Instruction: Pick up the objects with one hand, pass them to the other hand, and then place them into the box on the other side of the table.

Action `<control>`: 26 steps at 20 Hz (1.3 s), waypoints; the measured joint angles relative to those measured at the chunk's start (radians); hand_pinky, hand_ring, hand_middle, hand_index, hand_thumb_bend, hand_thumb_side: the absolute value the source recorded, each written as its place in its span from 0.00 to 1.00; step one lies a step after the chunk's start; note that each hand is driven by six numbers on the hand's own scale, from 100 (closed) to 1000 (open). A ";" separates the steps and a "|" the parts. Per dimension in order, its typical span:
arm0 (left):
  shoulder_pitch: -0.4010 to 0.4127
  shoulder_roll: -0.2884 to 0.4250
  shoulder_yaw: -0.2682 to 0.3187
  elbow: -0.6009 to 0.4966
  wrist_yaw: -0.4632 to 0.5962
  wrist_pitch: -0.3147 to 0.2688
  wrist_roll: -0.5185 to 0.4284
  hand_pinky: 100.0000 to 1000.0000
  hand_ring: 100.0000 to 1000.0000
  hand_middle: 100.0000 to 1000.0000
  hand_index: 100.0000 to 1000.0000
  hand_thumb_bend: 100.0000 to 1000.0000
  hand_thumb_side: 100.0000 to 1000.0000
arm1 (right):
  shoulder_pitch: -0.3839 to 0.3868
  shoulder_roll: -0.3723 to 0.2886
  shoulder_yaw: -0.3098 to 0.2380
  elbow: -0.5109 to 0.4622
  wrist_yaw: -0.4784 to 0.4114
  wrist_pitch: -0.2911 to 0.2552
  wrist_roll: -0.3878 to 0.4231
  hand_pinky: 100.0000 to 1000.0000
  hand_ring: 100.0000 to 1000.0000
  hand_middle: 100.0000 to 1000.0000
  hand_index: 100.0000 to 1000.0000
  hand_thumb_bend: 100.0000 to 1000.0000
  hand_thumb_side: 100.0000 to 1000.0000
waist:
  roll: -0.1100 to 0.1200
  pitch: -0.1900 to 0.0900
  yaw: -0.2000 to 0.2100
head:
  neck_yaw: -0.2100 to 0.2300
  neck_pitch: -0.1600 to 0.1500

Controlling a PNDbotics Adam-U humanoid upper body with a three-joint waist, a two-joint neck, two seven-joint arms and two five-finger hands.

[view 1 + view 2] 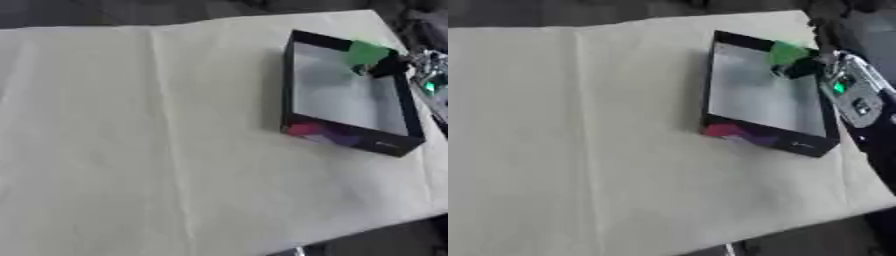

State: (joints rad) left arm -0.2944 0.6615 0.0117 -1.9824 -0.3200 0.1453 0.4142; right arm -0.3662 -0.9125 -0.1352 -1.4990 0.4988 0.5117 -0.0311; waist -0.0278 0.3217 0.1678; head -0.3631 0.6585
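In the left eye view, a shallow black-walled cardboard box (350, 97) with a pale floor lies on the cream paper-covered table (131, 150). A small green block (366, 51) sits over the box's far right corner, pinched by the right hand (391, 65). In the right eye view, the box's near wall shows pink and purple print, its writing unreadable

Table (131, 150): pale cream cloth, faint fold lines. Box (286, 85): black walls, light grey floor; near outer wall patched pink and purple. Block (366, 51): bright green. Hand (802, 68): black fingers; silver wrist behind it, with a small green light.
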 measured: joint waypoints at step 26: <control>-0.134 0.327 -0.002 0.113 0.107 0.100 -0.575 0.85 0.76 0.74 0.88 0.88 0.22 | -0.083 0.046 0.057 -0.357 -0.621 -0.144 -0.548 0.80 0.70 0.71 0.84 0.13 0.23 | 0.014 -0.007 0.028 | 0.217 0.052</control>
State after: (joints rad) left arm -0.4283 0.9886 0.0096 -1.8697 -0.2134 0.2448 -0.1607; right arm -0.4492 -0.8664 -0.0780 -1.8561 -0.1223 0.3682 -0.5794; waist -0.0134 0.3151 0.1955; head -0.1462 0.7105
